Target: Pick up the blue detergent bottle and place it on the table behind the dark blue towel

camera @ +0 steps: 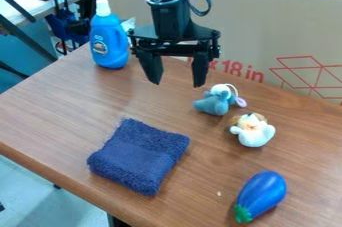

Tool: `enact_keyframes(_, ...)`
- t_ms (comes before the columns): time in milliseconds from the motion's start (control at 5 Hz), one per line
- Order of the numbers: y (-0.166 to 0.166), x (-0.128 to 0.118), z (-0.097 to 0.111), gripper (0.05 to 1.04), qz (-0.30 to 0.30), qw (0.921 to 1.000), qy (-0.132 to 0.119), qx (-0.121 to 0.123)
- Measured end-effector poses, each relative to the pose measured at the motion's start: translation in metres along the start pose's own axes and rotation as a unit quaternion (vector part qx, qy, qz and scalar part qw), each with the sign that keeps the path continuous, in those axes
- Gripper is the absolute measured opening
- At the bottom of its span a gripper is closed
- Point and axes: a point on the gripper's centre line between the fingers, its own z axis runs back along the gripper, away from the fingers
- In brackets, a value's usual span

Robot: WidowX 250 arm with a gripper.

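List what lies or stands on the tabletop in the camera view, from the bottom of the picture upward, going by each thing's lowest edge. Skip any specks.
Blue toy eggplant with a green top → dark blue cloth → small white plush toy → blue-grey plush toy → blue bottle with a white cap.

Single view, fixed, above table — looks down at slant, faces arm and cardboard behind. Fairly near — table runs past right and bottom edges, floor at lower left.
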Motion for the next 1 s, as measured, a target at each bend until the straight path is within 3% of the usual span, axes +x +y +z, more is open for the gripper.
enact_keyframes(200,0.003,-0.003,-0.008,1.001,0.002,0.9999,0.013,0.005)
enact_keyframes(400,0.029,0.019,-0.008,1.001,0.028,0.9995,0.007,0.016)
enact_keyframes(600,0.06,0.046,0.003,1.001,0.058,0.9975,-0.023,0.033)
enact_keyframes(800,0.078,0.067,0.006,1.001,0.06,0.9965,-0.028,0.052)
enact_keyframes(1000,0.103,0.084,0.008,1.001,0.073,0.994,-0.012,0.08)
